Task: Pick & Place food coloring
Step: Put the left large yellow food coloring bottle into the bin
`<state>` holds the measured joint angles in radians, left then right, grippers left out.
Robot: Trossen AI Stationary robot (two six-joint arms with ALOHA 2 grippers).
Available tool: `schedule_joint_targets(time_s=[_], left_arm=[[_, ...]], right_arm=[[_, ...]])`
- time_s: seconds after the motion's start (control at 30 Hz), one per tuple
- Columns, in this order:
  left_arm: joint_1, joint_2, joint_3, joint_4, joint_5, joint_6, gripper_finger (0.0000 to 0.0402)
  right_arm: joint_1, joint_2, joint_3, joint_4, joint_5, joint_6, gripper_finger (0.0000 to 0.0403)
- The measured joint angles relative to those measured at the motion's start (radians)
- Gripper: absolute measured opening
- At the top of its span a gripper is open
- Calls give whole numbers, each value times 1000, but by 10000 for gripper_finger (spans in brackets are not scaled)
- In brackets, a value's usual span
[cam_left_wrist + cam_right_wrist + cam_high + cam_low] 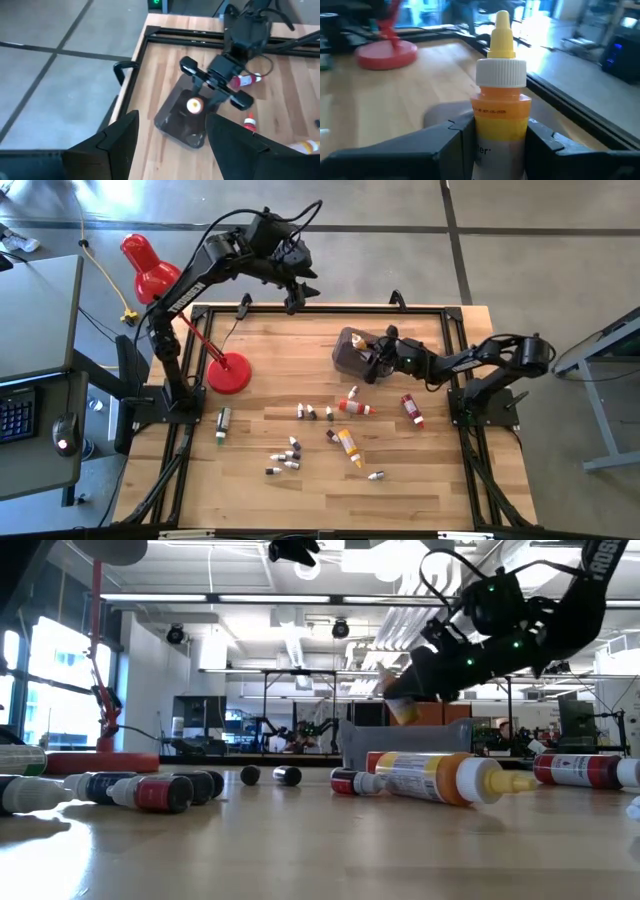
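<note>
Above tub (350,350), right gripper (380,360) grips yellow bottle (500,105).

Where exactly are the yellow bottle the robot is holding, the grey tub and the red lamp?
Yellow bottle (501,107): right wrist view, on its orange-yellow body below the white collar.
Grey tub (172,117): left wrist view, on its inner wall.
Red lamp (229,373): high view, on its round base.

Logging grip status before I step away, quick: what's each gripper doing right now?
Left gripper: open, empty, raised over the table's far edge.
Right gripper: shut on a yellow food coloring bottle, above the grey tub.
</note>
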<state>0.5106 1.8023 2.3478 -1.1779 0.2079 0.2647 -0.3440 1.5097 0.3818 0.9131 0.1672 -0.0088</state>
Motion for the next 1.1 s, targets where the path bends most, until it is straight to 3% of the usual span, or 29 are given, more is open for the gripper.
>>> schedule_joint_targets(time_s=[0.17, 0.43, 0.7, 1.1], left_arm=[[0, 3, 0, 0, -4, 1, 225], [0, 3, 0, -8, -42, 1, 225], [0, 3, 0, -29, -43, 12, 225], [0, 3, -1, -29, -44, 19, 225]], right_arm=[[-26, 79, 57, -25, 19, -46, 115], [-97, 155, 201, -154, -98, -33, 115], [-138, 154, 288, -368, -105, -42, 154], [-143, 154, 291, -355, -104, -70, 161]])
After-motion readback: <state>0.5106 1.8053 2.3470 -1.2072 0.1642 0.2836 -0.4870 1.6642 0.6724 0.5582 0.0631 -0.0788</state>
